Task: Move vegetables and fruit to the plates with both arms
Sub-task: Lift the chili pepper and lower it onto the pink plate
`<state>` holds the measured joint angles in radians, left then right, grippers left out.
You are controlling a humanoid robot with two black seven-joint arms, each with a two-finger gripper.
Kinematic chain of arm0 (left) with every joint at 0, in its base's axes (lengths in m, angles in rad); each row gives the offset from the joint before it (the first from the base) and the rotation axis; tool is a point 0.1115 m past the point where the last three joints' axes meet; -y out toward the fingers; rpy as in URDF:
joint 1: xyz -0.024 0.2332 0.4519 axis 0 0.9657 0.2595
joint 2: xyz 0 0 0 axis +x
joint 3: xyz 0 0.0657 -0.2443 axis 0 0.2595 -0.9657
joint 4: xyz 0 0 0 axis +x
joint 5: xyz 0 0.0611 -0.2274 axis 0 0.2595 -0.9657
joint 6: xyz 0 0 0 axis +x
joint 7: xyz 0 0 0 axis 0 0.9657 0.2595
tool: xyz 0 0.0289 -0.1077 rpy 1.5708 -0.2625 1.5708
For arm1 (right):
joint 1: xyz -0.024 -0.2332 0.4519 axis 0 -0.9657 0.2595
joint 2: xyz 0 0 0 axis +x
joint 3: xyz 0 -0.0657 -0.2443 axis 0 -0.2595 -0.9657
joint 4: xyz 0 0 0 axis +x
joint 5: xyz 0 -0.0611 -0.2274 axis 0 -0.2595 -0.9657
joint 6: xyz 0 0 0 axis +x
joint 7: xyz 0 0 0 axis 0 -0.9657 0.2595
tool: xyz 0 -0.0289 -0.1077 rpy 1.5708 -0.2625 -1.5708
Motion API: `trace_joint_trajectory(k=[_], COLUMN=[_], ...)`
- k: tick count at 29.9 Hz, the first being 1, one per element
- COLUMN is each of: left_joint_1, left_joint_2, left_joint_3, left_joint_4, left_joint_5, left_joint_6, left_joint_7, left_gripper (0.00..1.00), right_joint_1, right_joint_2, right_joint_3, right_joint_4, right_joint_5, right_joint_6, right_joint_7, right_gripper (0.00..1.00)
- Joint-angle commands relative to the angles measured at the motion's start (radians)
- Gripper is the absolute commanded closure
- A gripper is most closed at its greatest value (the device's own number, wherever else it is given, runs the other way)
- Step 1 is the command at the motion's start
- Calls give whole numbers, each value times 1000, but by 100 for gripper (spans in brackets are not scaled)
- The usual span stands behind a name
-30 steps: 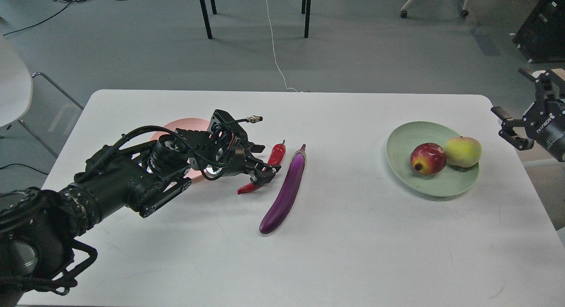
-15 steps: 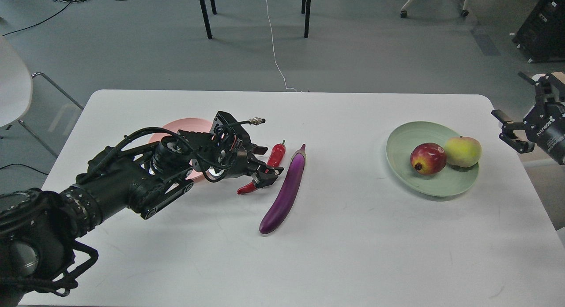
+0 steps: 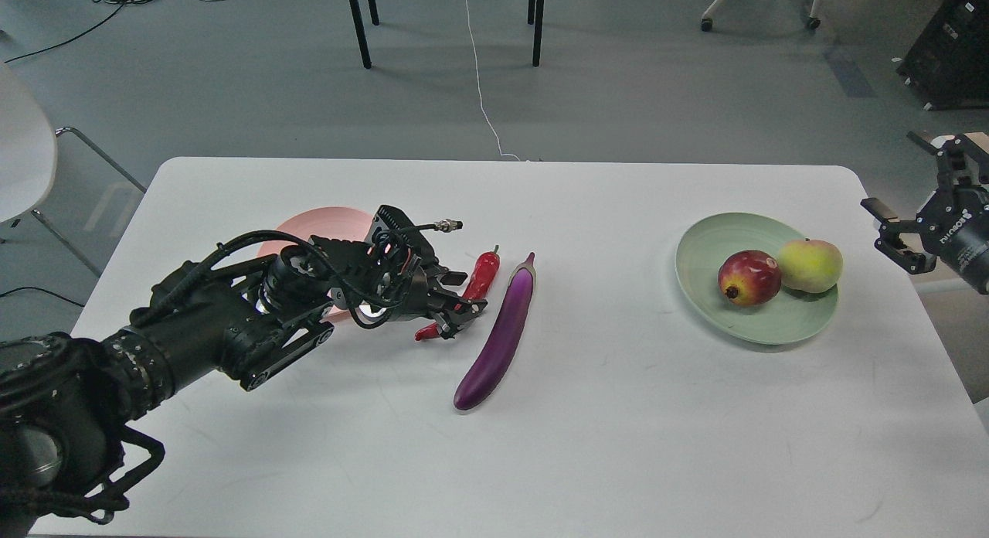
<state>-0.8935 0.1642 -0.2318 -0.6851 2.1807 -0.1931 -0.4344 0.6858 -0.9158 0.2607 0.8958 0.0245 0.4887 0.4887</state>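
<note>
Step in hand: grasping glossy red chili pepper (image 3: 480,272), mid-left of white bench (image 3: 618,414).
Left tool (image 3: 456,302) spread astride pepper, unclosed; right tool (image 3: 896,233) idle, spread, far right. Next: close, lift, carry left to pale pink plate (image 3: 309,223).

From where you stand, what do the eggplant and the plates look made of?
The eggplant looks like glossy plastic: bright highlights run along its smooth purple skin. The pink plate and green plate look matte, perhaps plastic or ceramic; no glare shows.
</note>
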Motion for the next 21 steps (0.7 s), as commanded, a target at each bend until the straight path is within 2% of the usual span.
trace_joint_trajectory(k=[1,4,11,16,21], left_joint_1=[1,-2,-41,-133,-150], left_joint_2=[6,8,23,102,247], left_joint_3=[0,0,-17,-18,-1], left_joint_4=[2,4,-8,-28,-28], left_joint_5=[1,1,-2,-97,-206], left_joint_6=[1,3,44,44,26], left_joint_7=[2,3,2,-3,-9], left_gripper=[80,89,89,87,87], right_joint_1=[-5,-5,-5,-5,-5], right_joint_2=[0,2,3,5,12], right_joint_3=[0,0,2,2,2], right_joint_4=[0,-1,-2,-2,-2], right_joint_5=[0,0,0,0,0], right_joint_6=[0,0,0,0,0], right_joint_7=[0,0,0,0,0], right_gripper=[1,1,1,1,1])
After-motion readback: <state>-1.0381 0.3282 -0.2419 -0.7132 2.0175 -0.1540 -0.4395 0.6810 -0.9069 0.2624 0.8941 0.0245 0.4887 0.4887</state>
